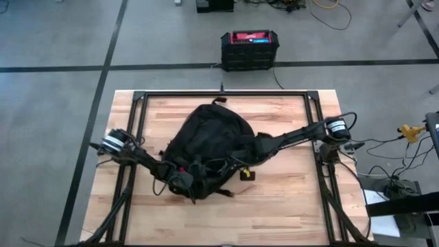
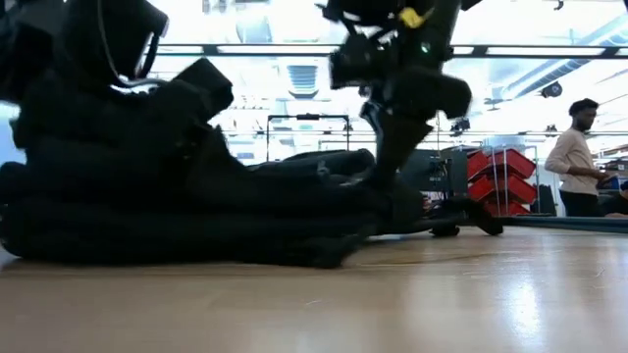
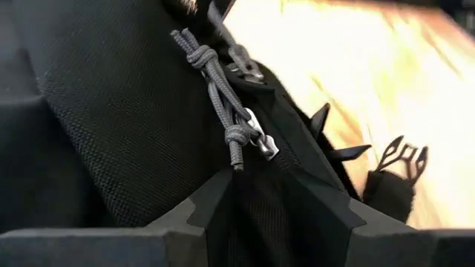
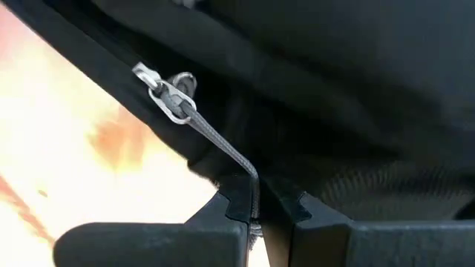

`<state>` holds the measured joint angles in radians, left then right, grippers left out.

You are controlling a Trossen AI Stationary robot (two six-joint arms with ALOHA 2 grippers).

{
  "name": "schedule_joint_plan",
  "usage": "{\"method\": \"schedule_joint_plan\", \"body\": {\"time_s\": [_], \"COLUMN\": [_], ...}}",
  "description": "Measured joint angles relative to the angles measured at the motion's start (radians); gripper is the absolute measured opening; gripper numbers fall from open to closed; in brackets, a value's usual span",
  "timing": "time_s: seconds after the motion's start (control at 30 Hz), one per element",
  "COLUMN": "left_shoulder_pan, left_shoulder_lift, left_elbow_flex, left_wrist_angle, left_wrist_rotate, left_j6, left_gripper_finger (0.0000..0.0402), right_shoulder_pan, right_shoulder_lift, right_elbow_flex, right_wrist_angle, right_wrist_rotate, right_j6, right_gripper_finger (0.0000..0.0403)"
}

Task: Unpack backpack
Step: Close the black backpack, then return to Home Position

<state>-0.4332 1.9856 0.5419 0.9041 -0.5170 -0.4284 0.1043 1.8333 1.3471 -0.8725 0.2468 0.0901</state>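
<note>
The right gripper (image 4: 258, 204) is pinching a thin grey zip-pull cord (image 4: 223, 144) between its two dark fingers, which are pressed almost together on it; the cord is running up taut to a silver metal zip slider (image 4: 169, 95) on the large soft black fabric backpack (image 1: 206, 147). In the high view this gripper (image 1: 241, 167) is sitting at the lower right edge of the backpack, just right of the frame's centre.

The left gripper (image 3: 271, 196) is standing spread, its fingers apart on either side of black mesh fabric, with a knotted grey cord (image 3: 219, 93) and a silver zip pull (image 3: 263, 141) hanging just above the gap and not gripped. In the high view it (image 1: 180, 180) is resting at the backpack's lower left edge.

The backpack is lying flat in the middle of the pale wooden table (image 1: 288, 199), its zips appearing shut, so its contents are hidden. Beyond the table, in the upper centre, a hard black box with a red top (image 1: 250, 48) is sitting on the grey floor.
</note>
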Motion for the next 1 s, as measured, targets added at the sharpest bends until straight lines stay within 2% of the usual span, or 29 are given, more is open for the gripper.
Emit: {"method": "schedule_joint_plan", "body": {"time_s": [0.17, 0.27, 0.37, 0.47, 0.57, 0.73, 0.83, 0.9, 1.0], "left_shoulder_pan": [0.000, 0.000, 0.000, 0.002, 0.018, 0.045, 0.067, 0.087, 0.112], "left_shoulder_lift": [-0.010, -0.055, -0.140, -0.271, -0.419, -0.625, -0.740, -0.821, -0.948], "left_elbow_flex": [0.000, -0.003, -0.016, -0.022, -0.021, -0.020, -0.019, -0.019, -0.020], "left_wrist_angle": [-0.007, -0.084, -0.123, -0.239, -0.344, -0.423, -0.481, -0.550, -0.682], "left_wrist_rotate": [-0.019, -0.011, 0.034, 0.069, 0.070, 0.045, 0.037, 0.033, 0.012], "left_j6": [-0.010, -0.002, 0.049, 0.106, 0.141, 0.205, 0.253, 0.257, 0.260], "left_gripper_finger": [0.0119, 0.0119, 0.0119, 0.0119, 0.0119, 0.0119, 0.0112, 0.0092, 0.0038], "right_shoulder_pan": [-0.051, -0.065, -0.053, -0.034, -0.028, -0.020, -0.018, -0.019, -0.019], "right_shoulder_lift": [-0.022, -0.023, -0.023, -0.029, -0.041, -0.059, -0.114, -0.169, -0.264], "right_elbow_flex": [-0.020, -0.021, -0.002, 0.019, 0.044, 0.106, 0.111, 0.096, 0.033], "right_wrist_angle": [-0.008, 0.023, 0.051, 0.068, 0.111, 0.135, 0.132, 0.139, 0.159], "right_wrist_rotate": [-0.011, -0.100, -0.128, -0.126, -0.112, -0.123, -0.127, -0.128, -0.132], "right_j6": [-0.055, -0.073, -0.065, -0.087, -0.109, -0.141, -0.200, -0.214, -0.226], "right_gripper_finger": [0.0000, 0.0000, 0.0000, 0.0014, 0.0050, 0.0140, 0.0184, 0.0204, 0.0221]}}
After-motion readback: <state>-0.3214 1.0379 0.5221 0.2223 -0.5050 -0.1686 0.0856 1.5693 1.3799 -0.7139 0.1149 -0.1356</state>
